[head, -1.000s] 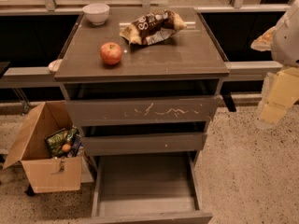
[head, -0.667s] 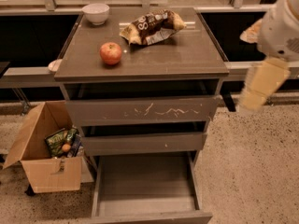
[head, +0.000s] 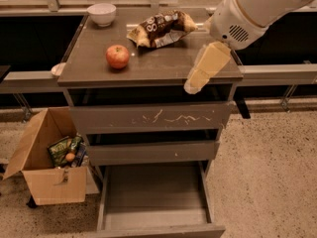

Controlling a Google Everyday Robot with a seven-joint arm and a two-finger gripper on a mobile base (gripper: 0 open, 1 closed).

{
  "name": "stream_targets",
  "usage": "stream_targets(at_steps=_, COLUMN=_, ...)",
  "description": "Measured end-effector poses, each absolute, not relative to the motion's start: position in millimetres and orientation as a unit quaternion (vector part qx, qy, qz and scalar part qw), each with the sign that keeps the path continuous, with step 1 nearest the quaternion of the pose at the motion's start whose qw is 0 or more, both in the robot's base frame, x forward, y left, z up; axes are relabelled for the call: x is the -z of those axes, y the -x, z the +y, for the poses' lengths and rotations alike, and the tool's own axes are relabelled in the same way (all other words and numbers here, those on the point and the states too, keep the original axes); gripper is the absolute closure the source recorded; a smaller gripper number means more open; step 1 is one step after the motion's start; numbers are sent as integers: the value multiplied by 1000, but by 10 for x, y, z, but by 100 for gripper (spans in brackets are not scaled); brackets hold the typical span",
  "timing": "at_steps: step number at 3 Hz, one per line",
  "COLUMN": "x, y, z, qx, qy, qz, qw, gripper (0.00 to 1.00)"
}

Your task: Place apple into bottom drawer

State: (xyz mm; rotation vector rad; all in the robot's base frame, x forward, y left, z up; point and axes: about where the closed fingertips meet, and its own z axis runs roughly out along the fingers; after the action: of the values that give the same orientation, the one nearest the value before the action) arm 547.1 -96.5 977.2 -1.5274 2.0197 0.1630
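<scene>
Standing on the floor at far left, a cardboard box point(head: 47, 185) holds packets and a small orange ball point(head: 70, 156), none of it part of the job. On the counter point(head: 163, 66), a white bowl point(head: 102, 14) sits at the back left corner. The apple point(head: 118, 56) rests just in front of it on the left half, exactly where it lay a second ago, untouched. Below, the bottom drawer point(head: 153, 195) stands pulled fully out, ready to receive it, while the scratched top drawer point(head: 148, 118) and the plain middle one stay closed. A crumpled snack bag point(head: 161, 29) lies toward the back, right of the apple. The change is at right: the tool point(head: 194, 86), a second ago hanging off the counter's right side, has swung inward. It now hangs over the counter's front right corner, tilted down and to the left. It is wide open; it holds nothing. It is well apart from the apple, so this reads as the start of the reach, with the pick-up and the drop into the drawer yet to come.
</scene>
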Motion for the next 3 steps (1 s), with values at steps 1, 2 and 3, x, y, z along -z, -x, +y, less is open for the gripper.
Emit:
stream_targets(at_steps=1, x=-9772, y=-5471, z=-965, qx=-61, qy=575, qz=760, qw=297, gripper=0)
stream_targets(at_steps=2, x=-9578, y=-5801, z=-808, qx=-85, qy=558, qz=758, qw=326, gripper=0)
stream_targets(at_steps=3, x=-9425, y=-6310, z=-583, qx=-116, qy=541, qz=748, qw=365, gripper=0)
